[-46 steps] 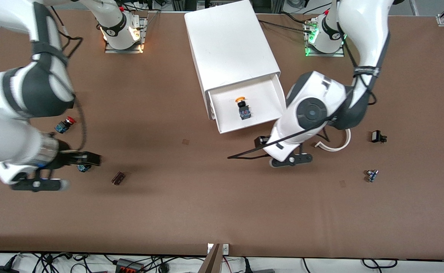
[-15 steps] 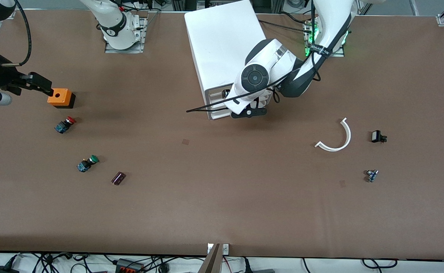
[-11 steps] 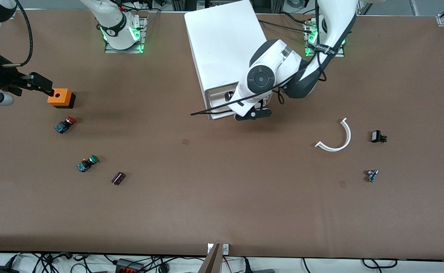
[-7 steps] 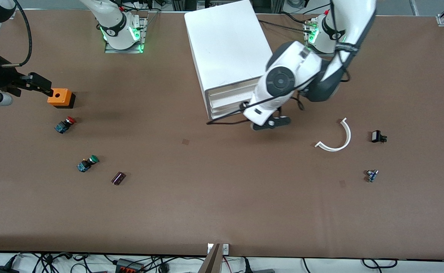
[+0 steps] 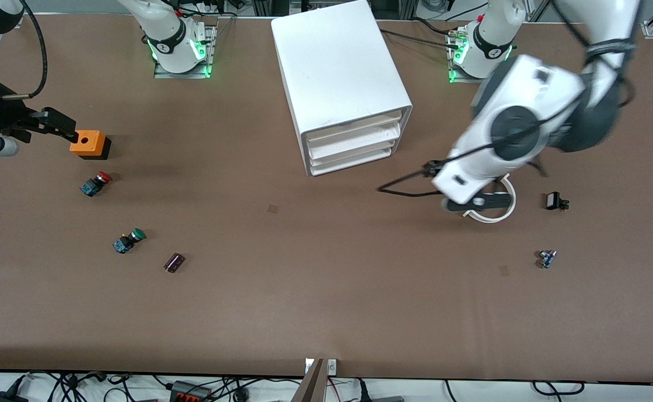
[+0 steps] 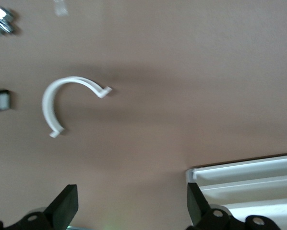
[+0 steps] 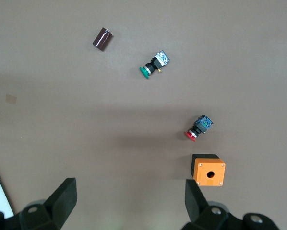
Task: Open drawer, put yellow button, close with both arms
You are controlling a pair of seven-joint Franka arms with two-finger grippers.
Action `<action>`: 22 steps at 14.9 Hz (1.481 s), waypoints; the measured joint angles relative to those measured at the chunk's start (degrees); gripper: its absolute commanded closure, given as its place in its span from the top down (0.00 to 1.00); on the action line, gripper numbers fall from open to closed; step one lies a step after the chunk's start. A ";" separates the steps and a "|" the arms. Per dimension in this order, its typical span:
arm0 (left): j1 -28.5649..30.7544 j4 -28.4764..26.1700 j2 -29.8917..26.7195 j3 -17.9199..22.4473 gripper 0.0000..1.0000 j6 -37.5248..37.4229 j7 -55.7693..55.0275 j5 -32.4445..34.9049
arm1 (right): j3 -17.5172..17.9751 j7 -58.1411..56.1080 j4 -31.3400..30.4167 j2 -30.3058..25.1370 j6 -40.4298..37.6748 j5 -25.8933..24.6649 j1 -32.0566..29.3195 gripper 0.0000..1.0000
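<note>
The drawer point(image 5: 354, 121), open with the yellow button inside moments ago, is now seen shut at upper centre, so the task is judged complete; the left gripper point(image 6: 129, 208), fingers apart, is withdrawn over the white curved clip point(image 5: 497, 209), while the right gripper point(image 7: 129, 206), also spread, waits at the frame's left edge.

I see the big white boxy plastic cabinet point(image 5: 342, 84) between both bases. The curved white plastic clip point(image 6: 66, 103) lies toward the left arm's end; the small orange square box point(image 5: 89, 144) toward the right arm's end, the red-capped push-button point(image 5: 95, 183) just nearer the camera.
</note>
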 measured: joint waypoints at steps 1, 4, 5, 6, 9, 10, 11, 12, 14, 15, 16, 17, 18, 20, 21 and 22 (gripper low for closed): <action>1.68 0.55 -0.93 0.15 1.00 -0.57 3.70 0.00 | 0.01 0.00 0.00 -0.01 0.03 0.00 0.00 1.00; 4.04 0.82 -4.81 3.37 1.00 -1.14 14.07 0.00 | 0.00 0.00 -0.06 0.00 0.39 0.00 0.00 1.00; 4.04 0.67 -6.18 5.50 1.00 -1.15 17.53 -0.03 | 0.00 0.00 -0.12 0.01 0.63 0.00 0.00 1.00; 4.00 0.30 -7.52 7.51 1.00 -1.10 20.42 -0.30 | 0.00 0.00 -0.15 0.02 0.79 0.00 0.00 1.00; 3.63 -3.58 -12.19 13.07 1.00 1.62 26.69 -4.12 | 0.00 0.00 -0.17 0.02 0.98 0.00 0.00 1.00; 3.50 -5.90 -13.97 14.37 1.00 4.00 27.66 -4.68 | 0.00 0.00 -0.17 0.01 1.05 0.00 0.00 1.00; 3.45 -8.42 -15.65 15.25 1.00 7.15 28.09 -4.82 | 0.00 0.00 -0.16 -0.02 1.10 0.00 0.00 1.00; 3.41 -11.00 -17.24 15.87 1.00 10.66 28.16 -4.91 | 0.00 0.00 -0.16 -0.04 1.14 0.00 0.00 1.00; 3.37 -16.07 -19.93 16.73 1.00 16.75 27.84 -5.50 | -0.01 0.00 -0.16 -0.03 1.16 0.00 -0.01 1.00; 3.36 -17.78 -20.80 17.01 1.00 18.27 27.56 -5.67 | -0.02 0.00 -0.16 -0.03 1.16 0.00 -0.03 1.00; 3.36 -18.81 -21.52 17.28 1.00 18.85 27.47 -5.70 | -0.03 0.00 -0.16 -0.03 1.16 0.00 -0.05 1.00; 3.35 -19.42 -22.20 17.48 1.00 18.76 27.46 -5.70 | -0.03 0.00 -0.16 -0.04 1.16 0.00 -0.06 1.00; 3.35 -20.03 -23.04 17.59 1.00 18.19 27.46 -5.70 | -0.03 -0.01 -0.16 -0.05 1.16 0.00 -0.07 1.00; 3.31 -20.87 -24.35 17.63 1.00 16.44 27.46 -5.70 | -0.16 -0.02 -0.16 -0.09 1.16 -0.01 -0.13 1.00; 3.25 -20.99 -24.63 17.63 1.00 15.86 27.46 -5.70 | -0.29 -0.03 -0.16 -0.10 1.16 -0.01 -0.18 1.00; 3.13 -20.98 -24.68 17.62 1.00 15.44 27.46 -5.70 | -0.37 -0.04 -0.16 -0.11 1.16 -0.01 -0.26 1.00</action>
